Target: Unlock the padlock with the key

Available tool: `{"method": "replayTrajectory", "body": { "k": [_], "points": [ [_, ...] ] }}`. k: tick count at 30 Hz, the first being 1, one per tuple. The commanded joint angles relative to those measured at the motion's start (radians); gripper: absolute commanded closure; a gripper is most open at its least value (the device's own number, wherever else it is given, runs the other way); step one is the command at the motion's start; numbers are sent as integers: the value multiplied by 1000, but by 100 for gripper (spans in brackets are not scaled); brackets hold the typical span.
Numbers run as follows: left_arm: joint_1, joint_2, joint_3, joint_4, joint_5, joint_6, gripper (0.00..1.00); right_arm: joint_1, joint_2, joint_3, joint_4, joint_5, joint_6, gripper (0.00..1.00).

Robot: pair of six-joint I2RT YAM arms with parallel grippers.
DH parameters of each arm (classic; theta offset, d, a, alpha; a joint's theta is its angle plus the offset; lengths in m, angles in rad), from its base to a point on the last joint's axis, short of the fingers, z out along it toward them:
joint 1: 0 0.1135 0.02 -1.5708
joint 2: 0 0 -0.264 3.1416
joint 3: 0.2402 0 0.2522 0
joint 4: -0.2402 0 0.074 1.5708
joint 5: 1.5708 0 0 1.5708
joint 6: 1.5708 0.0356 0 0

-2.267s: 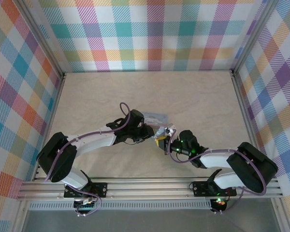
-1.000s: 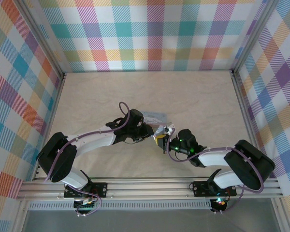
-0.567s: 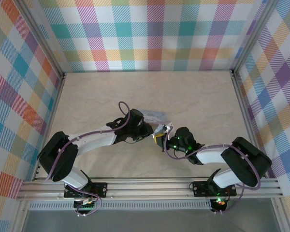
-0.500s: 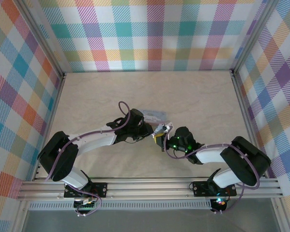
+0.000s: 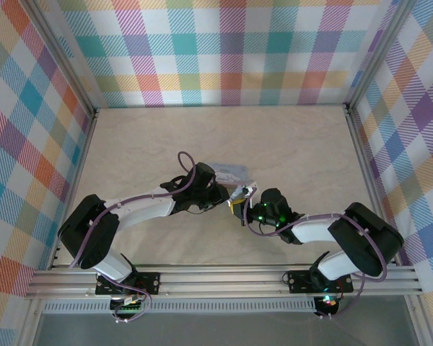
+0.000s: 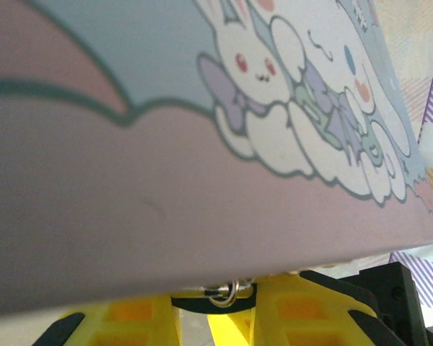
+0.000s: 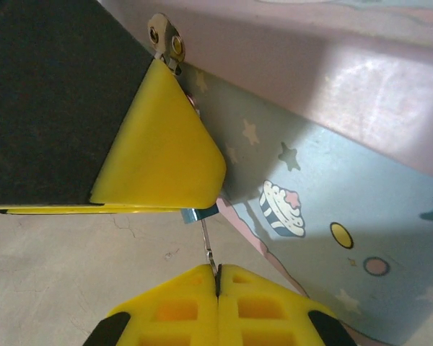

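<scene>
Table (image 5: 303, 144), open far half, right hand (image 7: 216, 277) pinching key (image 7: 206, 245)

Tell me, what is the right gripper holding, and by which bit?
The key. The right gripper is shut on its near end, and the rest of the thin shaft sticks out past the fingertips.

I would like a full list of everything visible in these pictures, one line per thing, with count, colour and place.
tin: one, pale blue and pink with white cartoon rabbits, mid table where the arms meet
padlock: one, bluish, only an edge shows, against the tin
key: one, thin metal, running up to the padlock
metal ring: one, silver, at the tin's lower edge
table: one, beige marbled
walls: three, plaid
left gripper: yellow fingers, apparently closed on the padlock
right gripper: yellow fingers, shut on the key
</scene>
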Motion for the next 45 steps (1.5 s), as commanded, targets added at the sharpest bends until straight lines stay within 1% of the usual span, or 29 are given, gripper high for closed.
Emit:
{"method": "replayTrajectory", "body": {
  "k": [1, 6, 9, 13, 18, 29, 37, 45],
  "points": [
    [-29, 16, 4, 7, 62, 17, 94, -6, -36, 58, 101, -9, -15, 100],
    [-31, 12, 7, -18, 38, 30, 95, -18, -48, 56, 84, -21, -13, 100],
    [-31, 15, 7, -5, 28, 22, 95, -17, -34, 68, 65, -46, -15, 100],
    [-37, 24, 12, 8, 27, 16, 95, -16, -7, 67, 94, -47, -3, 100],
    [-40, 19, 4, 9, -9, 13, 96, -15, -16, 78, 87, -65, 16, 100],
    [-47, 32, -15, 43, -41, 10, 97, -14, -16, 73, 75, -70, 45, 100],
    [-47, 33, -19, 45, -29, 11, 98, -11, -8, 74, 64, -59, 36, 100],
    [-48, -1, -6, -7, -9, 33, 97, -16, -22, 81, 7, -29, -34, 100]
  ]
}}
